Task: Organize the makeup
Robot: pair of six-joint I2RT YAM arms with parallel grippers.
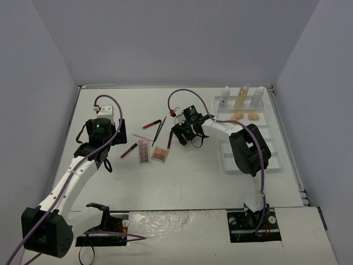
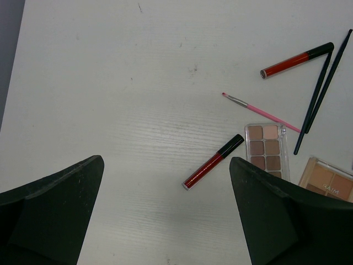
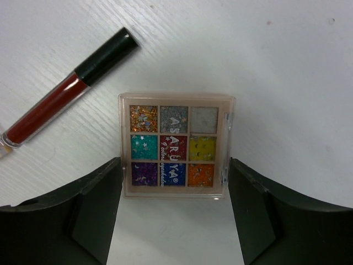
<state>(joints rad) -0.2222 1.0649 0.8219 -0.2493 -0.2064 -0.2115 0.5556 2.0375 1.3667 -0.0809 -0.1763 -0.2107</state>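
Three bottles (image 1: 241, 95) and two sponges (image 1: 237, 115) sit in the tray (image 1: 265, 125).

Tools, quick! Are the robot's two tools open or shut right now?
Left tool: open, empty.
Right tool: shut on the glitter palette.

The white table (image 1: 182, 187) bears palettes (image 1: 144, 152), lip tubes (image 1: 129, 150), brushes (image 1: 160, 128) and a tray (image 1: 265, 118).

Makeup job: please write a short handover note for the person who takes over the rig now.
Left tool: open, empty, over the table.
Right tool: closed, gripping the glitter palette.
Done: two white bottles, amber bottle and two sponges are in the white tray.
Left: three lip tubes, three brushes, two eyeshadow palettes and the glitter palette lie on the table.
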